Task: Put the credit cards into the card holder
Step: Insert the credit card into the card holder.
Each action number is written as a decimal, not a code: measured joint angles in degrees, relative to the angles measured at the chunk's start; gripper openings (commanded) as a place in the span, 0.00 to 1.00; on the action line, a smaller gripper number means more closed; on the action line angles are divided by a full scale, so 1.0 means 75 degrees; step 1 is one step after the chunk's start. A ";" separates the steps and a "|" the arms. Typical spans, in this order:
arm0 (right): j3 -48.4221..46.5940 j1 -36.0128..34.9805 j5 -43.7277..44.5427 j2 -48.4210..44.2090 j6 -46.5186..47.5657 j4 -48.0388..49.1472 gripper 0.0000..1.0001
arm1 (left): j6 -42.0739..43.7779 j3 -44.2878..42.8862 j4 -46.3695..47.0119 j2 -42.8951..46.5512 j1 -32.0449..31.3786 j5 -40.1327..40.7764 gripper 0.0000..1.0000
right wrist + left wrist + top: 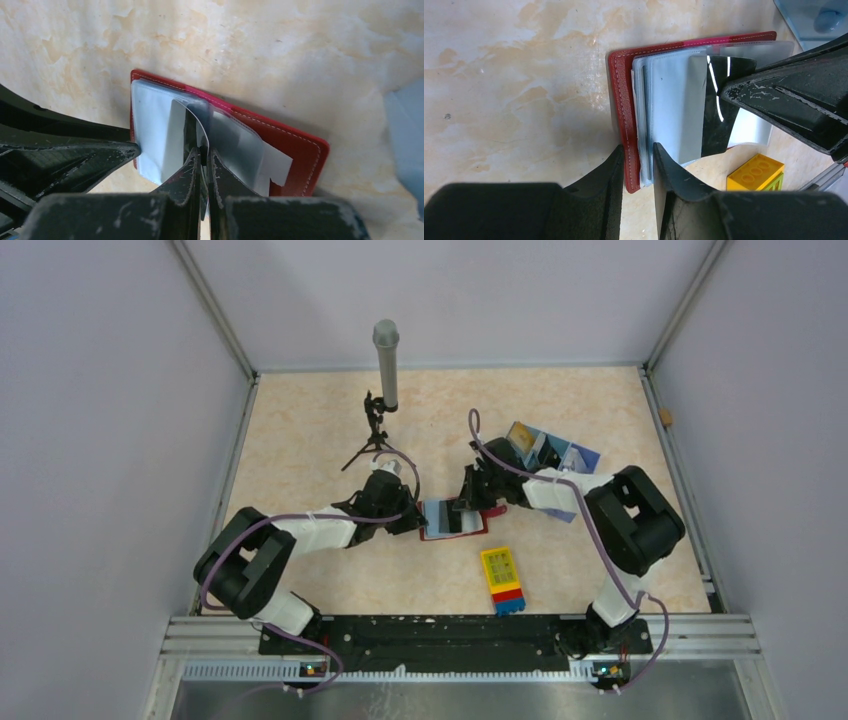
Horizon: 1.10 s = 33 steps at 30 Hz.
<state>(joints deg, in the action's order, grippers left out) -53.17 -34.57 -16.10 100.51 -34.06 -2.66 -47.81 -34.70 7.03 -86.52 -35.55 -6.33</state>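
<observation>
Small dark-red folding card holder with blue-grey clear pockets (pixel 620 95): laid open on the pale marbled table (pixel 300 440), between the 2 arms. Thin dark glossy credit card (pixel 719 115): held over the holder's middle pockets, its leading edge at a pocket mouth, and it appears bowed. Risks, as judged: the card may be buckled or sprung from the pinch if it is pushed against a pocket lip; the wrong pocket layer may be entered; the holder may be dragged if the left hold proves light. Pose, left to right: the left gripper (pixel 638 150) is reached low and rightward, its 2 fingers narrowly parted and closed on the holder's left edge. The right gripper (pixel 202 154) is folded leftward over the holder, its fingers pressed together with the card pinched edge-on.
</observation>
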 measured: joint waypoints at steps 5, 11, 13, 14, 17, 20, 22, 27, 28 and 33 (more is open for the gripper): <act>-0.0207 -0.0149 -0.0067 0.0172 -0.0035 0.0052 0.00 | 0.0000 0.0000 0.0003 -0.0012 0.0020 -0.0035 0.27; -0.0297 -0.0283 -0.0058 0.0306 -0.0099 0.0143 0.02 | -0.0003 0.0000 0.0012 -0.0020 0.0029 -0.0041 0.26; -0.0356 -0.0286 -0.0058 0.0306 -0.0099 0.0079 0.10 | -0.0003 0.0000 0.0009 -0.0020 0.0029 -0.0038 0.26; -0.0402 -0.0291 -0.0038 0.0306 -0.0093 0.0023 0.13 | -0.0006 0.0000 0.0006 -0.0020 0.0029 -0.0035 0.25; -0.0510 -0.0329 0.0093 0.0306 -0.0055 -0.0195 0.22 | -0.0012 0.0000 0.0006 -0.0020 0.0029 -0.0032 0.25; -0.0530 -0.0376 0.0251 0.0283 0.0012 -0.0455 0.29 | -0.0035 0.0000 0.0041 -0.0032 0.0026 -0.0032 0.25; -0.0530 -0.0411 0.0294 0.0219 0.0067 -0.0662 0.33 | -0.0044 0.0000 0.0061 -0.0035 0.0026 -0.0032 0.27; -0.0533 -0.0487 0.0408 -0.0093 0.0224 -0.1148 0.42 | -0.0061 0.0003 0.0070 -0.0035 0.0026 -0.0029 0.35; -0.0533 -0.0490 0.0440 -0.0160 0.0256 -0.1230 0.43 | -0.0070 0.0003 0.0082 -0.0032 0.0026 -0.0035 0.37; -0.0527 -0.0490 0.0647 -0.0519 0.0259 -0.1425 0.42 | -0.0055 0.0003 0.0058 0.0067 0.0020 -0.0035 0.43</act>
<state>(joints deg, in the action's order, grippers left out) -57.12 -38.24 -11.25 96.62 -32.12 -13.34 -48.23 -34.68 7.46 -86.02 -35.40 -6.59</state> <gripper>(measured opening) 0.431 0.409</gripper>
